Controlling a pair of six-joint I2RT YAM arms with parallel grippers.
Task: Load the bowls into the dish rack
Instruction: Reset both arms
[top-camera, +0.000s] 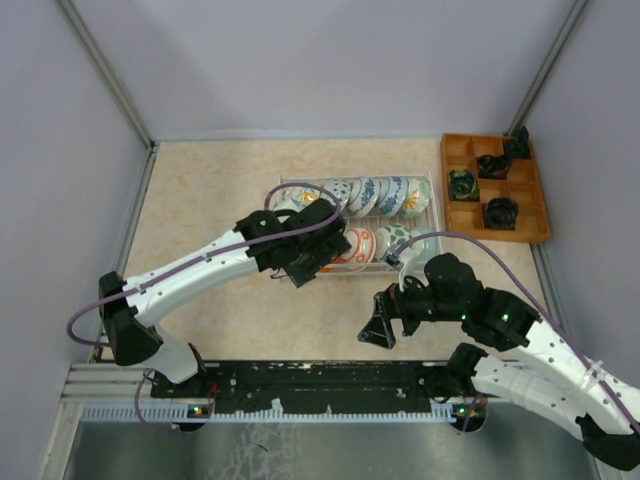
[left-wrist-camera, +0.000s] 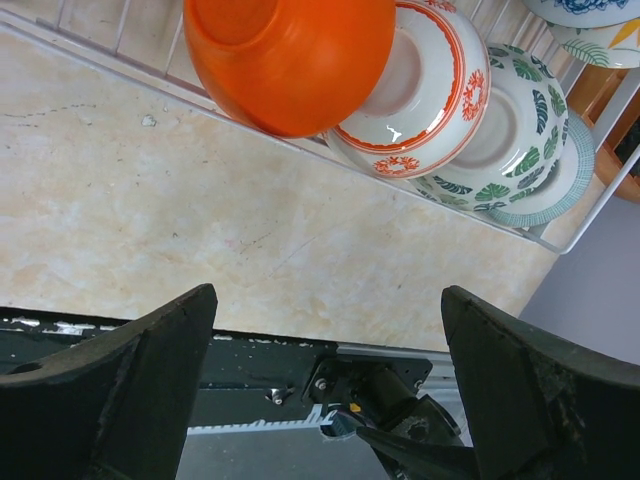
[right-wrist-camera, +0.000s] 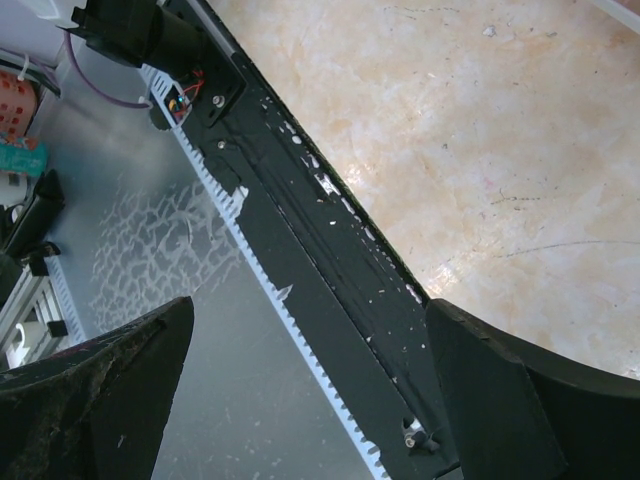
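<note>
Your left gripper (left-wrist-camera: 325, 305) is hanging with its two black fingers spread wide and nothing between them, just in front of the near rim of the pale wire dish rack (left-wrist-camera: 600, 195). Right past that rim, the bowl with the glossy orange outside (left-wrist-camera: 290, 60) is standing on edge at the left end of the front row. The white bowl with red-orange bands (left-wrist-camera: 430, 90) is leaning against it, then the white bowl with green leaf print (left-wrist-camera: 510, 130), then a pale green ribbed one (left-wrist-camera: 572, 170). They are resting on their sides, overlapping like this, so that the rim wire is propping them and a full row is fitting across the rack.

From overhead, a second row of white bowls with blue patterns (top-camera: 372, 195) is standing on edge along the far side in the same way.

Your right gripper (right-wrist-camera: 310, 315) is also gaping open and carrying nothing. It is hovering over the bare table short of the black rail (right-wrist-camera: 300, 260) at its near edge, well apart from the rack, which I judge is keeping it out of the left arm's way.

I am seeing no bowl lying outside the rack on the beige marbled table (top-camera: 210, 190), though the arms are covering part of it, so the loading is looking finished or nearly so. The orange wooden compartment tray (top-camera: 447, 185) to the right is holding only black items (top-camera: 500, 212), so you are right to be leaving it alone.
</note>
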